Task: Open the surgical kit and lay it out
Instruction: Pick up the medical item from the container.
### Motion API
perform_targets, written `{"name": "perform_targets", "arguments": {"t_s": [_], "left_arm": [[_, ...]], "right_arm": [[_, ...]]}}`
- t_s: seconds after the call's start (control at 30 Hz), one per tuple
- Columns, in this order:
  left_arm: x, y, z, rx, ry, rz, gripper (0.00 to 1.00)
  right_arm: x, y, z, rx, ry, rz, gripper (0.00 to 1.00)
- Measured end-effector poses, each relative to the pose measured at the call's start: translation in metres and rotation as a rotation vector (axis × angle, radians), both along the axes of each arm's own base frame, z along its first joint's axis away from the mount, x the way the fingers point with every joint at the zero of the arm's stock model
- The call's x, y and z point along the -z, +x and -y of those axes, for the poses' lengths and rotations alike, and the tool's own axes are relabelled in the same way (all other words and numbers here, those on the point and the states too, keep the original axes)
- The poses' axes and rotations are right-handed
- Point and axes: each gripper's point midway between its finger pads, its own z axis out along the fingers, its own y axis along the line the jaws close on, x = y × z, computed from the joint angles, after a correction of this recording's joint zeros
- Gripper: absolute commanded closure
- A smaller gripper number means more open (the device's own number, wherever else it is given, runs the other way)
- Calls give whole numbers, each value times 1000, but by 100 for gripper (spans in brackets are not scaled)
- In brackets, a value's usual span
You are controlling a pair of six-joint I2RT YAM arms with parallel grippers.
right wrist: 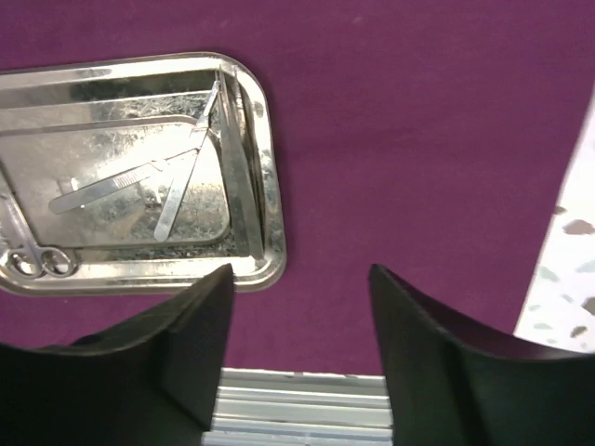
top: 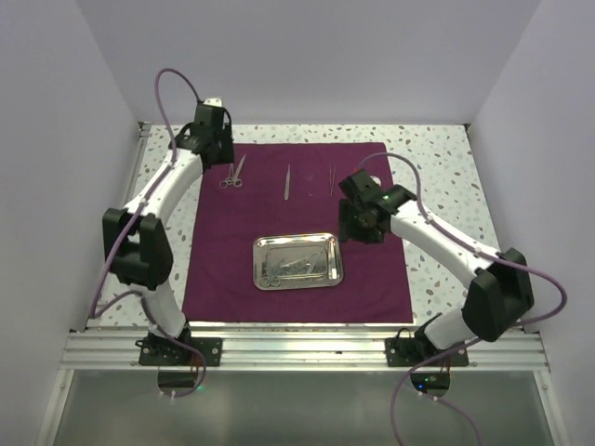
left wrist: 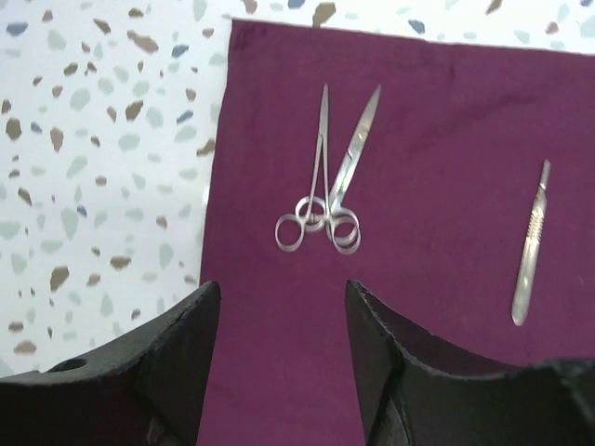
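The surgical kit's maroon cloth point(top: 297, 209) lies spread flat on the table. Its steel tray point(top: 297, 239) sits front-centre and holds thin silver instruments point(right wrist: 139, 177), among them a ringed pair point(right wrist: 42, 262). On the cloth's far part lie closed scissors point(top: 232, 174), a thin-tipped clamp, a scalpel handle point(top: 287, 182) and a thin instrument point(top: 331, 179). My left gripper point(top: 224, 156) hovers just short of the scissors point(left wrist: 325, 186), open and empty point(left wrist: 282, 293). My right gripper point(top: 356, 228) hangs open and empty over bare cloth point(right wrist: 418, 139), right of the tray point(right wrist: 270, 186).
Speckled white tabletop point(left wrist: 102, 139) borders the cloth on the left, back and right. An aluminium rail point(right wrist: 297, 409) runs along the near edge. White walls point(top: 56, 139) close in the sides and back.
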Motion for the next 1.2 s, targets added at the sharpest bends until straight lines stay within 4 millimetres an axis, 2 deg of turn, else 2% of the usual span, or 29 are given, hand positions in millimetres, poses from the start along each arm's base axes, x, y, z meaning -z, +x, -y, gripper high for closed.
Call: {"name": "perform_targets", "arguments": {"t_s": [0.07, 0.13, 0.23, 0.3, 0.4, 0.53, 0.7, 0.87, 1.2], "left_arm": [[-8, -26, 1, 5, -19, 5, 43], [-7, -50, 5, 17, -26, -7, 43], [5, -86, 9, 40, -23, -60, 44], [13, -105, 8, 51, -15, -94, 44], [15, -123, 2, 50, -5, -118, 44], [3, -133, -3, 42, -1, -96, 44], [-12, -136, -4, 43, -12, -53, 45], [-10, -138, -4, 43, -11, -59, 45], [-7, -139, -5, 43, -9, -67, 47]], "right_arm": [[18, 3, -12, -20, -5, -36, 43], [34, 6, -20, -27, -12, -69, 44], [58, 17, -29, -31, -38, -115, 48], [69, 28, -37, -30, -51, -132, 51], [78, 44, -49, -31, -53, -133, 54], [84, 59, -59, -31, -49, -127, 57], [94, 60, -60, -30, -63, -142, 69], [96, 60, -59, -27, -69, -146, 77], [100, 57, -56, -25, -77, -154, 80]]}}
